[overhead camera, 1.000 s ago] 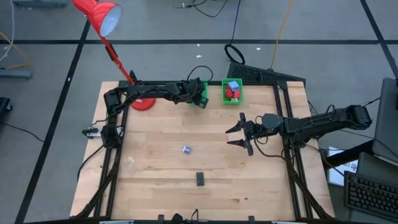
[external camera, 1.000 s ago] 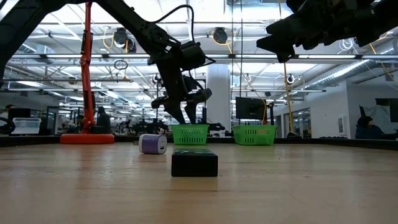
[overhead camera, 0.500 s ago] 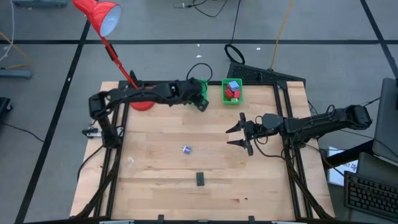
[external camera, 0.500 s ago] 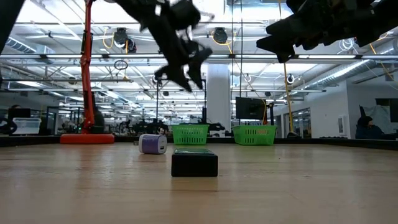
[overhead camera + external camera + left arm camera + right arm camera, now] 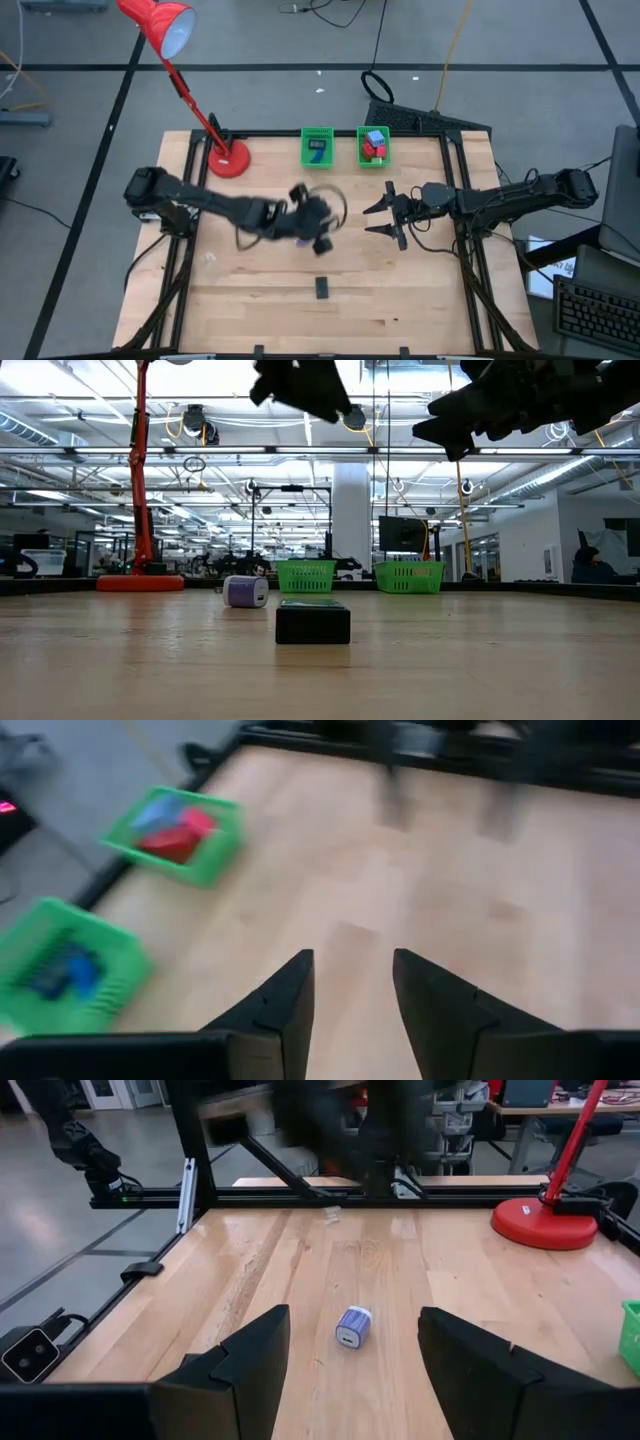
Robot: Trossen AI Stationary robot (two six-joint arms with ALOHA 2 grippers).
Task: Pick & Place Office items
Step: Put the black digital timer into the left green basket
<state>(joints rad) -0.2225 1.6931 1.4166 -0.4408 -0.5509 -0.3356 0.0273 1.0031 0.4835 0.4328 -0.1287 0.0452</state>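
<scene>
My left gripper (image 5: 352, 965) hangs high over the middle of the table (image 5: 325, 222), open, with nothing between its fingers. Below it a small purple-and-white piece (image 5: 353, 1326) lies on its side on the wood; the arm hides it in the high view. A black oblong (image 5: 322, 287) lies flat nearer the front edge. The left green basket (image 5: 317, 147) holds a dark blue piece. The right green basket (image 5: 374, 147) holds red blocks and a pale blue cube. My right gripper (image 5: 380, 220) waits open at mid-right, above the table.
A red desk lamp stands with its base (image 5: 228, 160) at the far left of the table, its arm leaning out past the far edge. A black frame (image 5: 455, 200) borders the table's sides. The small purple-and-white piece lies between the black oblong and the baskets.
My left gripper has risen from above the left green basket and swung fast toward the table's middle and near side, turning as it went. The basket it covered now shows a dark blue piece inside. My right arm has kept still.
</scene>
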